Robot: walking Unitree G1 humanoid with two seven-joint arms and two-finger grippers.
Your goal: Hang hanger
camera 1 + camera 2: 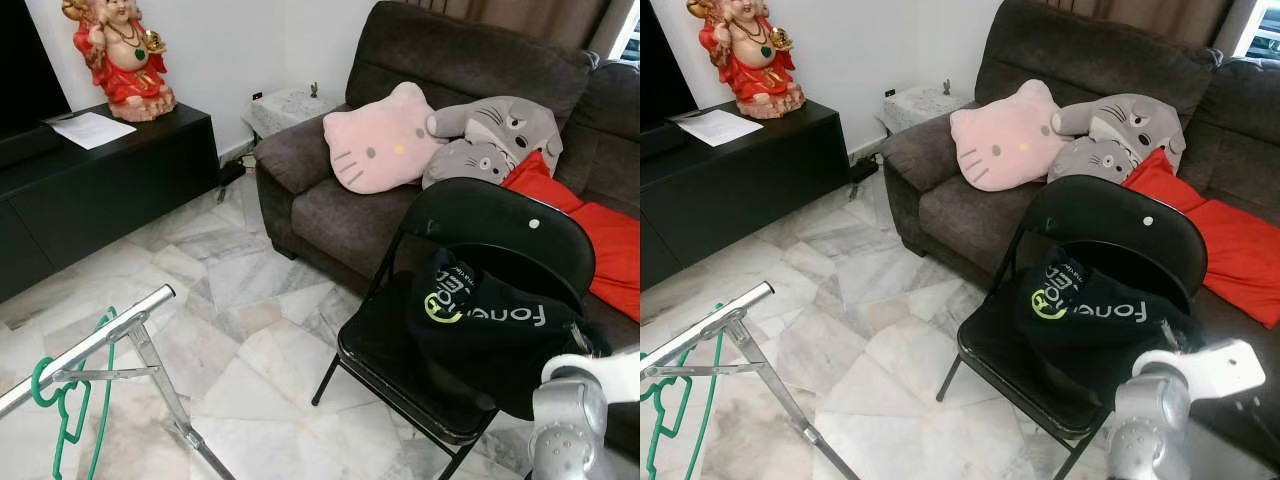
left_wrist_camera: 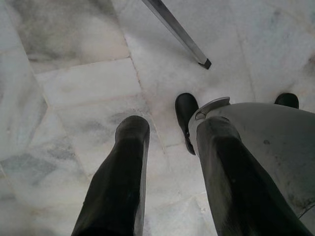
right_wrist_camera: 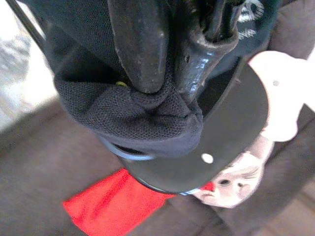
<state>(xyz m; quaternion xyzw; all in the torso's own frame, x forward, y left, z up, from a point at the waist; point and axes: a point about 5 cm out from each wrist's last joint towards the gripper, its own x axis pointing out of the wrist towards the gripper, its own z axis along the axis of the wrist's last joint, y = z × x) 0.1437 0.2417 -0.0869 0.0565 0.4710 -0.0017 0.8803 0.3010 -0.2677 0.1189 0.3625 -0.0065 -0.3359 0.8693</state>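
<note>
A black shirt (image 1: 490, 320) with white and green print lies bunched on the seat of a black folding chair (image 1: 500, 215). My right arm (image 1: 1170, 400) reaches toward it from the lower right. In the right wrist view my right gripper (image 3: 170, 96) is shut on a fold of the shirt's black mesh fabric (image 3: 133, 118); a thin blue curved edge (image 3: 129, 156) shows under the cloth. A green hanger (image 1: 70, 400) hangs on a silver rack bar (image 1: 90, 345) at the lower left. My left gripper (image 2: 172, 125) hangs open over the marble floor.
A dark sofa (image 1: 330, 210) behind the chair holds a pink cat pillow (image 1: 385, 140), grey plush pillows (image 1: 490, 135) and a red cloth (image 1: 600, 230). A black cabinet (image 1: 100, 180) with a red statue (image 1: 125, 60) stands at the left. The rack leg (image 1: 175, 400) slants across the floor.
</note>
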